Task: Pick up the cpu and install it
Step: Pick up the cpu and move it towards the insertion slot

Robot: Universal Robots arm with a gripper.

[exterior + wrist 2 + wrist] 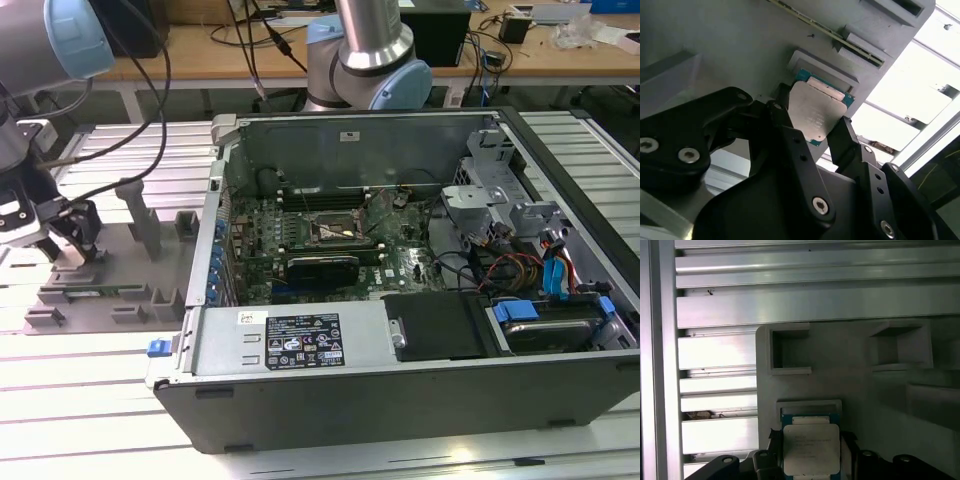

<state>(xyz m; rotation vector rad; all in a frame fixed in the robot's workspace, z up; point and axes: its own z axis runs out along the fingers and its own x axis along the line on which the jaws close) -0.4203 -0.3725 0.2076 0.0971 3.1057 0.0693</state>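
The cpu [817, 112] is a small, nearly square chip with a silver top and a green rim. It sits between the two black fingers [790, 145] of the tool [812, 125]. One finger is on each side, and they are clamped on its edges. Its flat silver face is turned to the cameras in both wrist views. It is not quite square: the sides held by the fingers are a little longer than the other two.

In the first wrist view the cpu [811, 449] has its sides lined up with a small pocket [809, 407] of the grey tray [840, 370], just beside it. I cannot tell if the chip touches the tray or hangs just above it.

In the exterior view the tool [68, 240] is low over the tray [110, 275] at that view's left, pointing down. The arm [375, 45] stands behind the open computer [400, 385]. The socket [335, 232] inside the computer is well apart from the tool. Tray and computer rest on the slatted metal table top.
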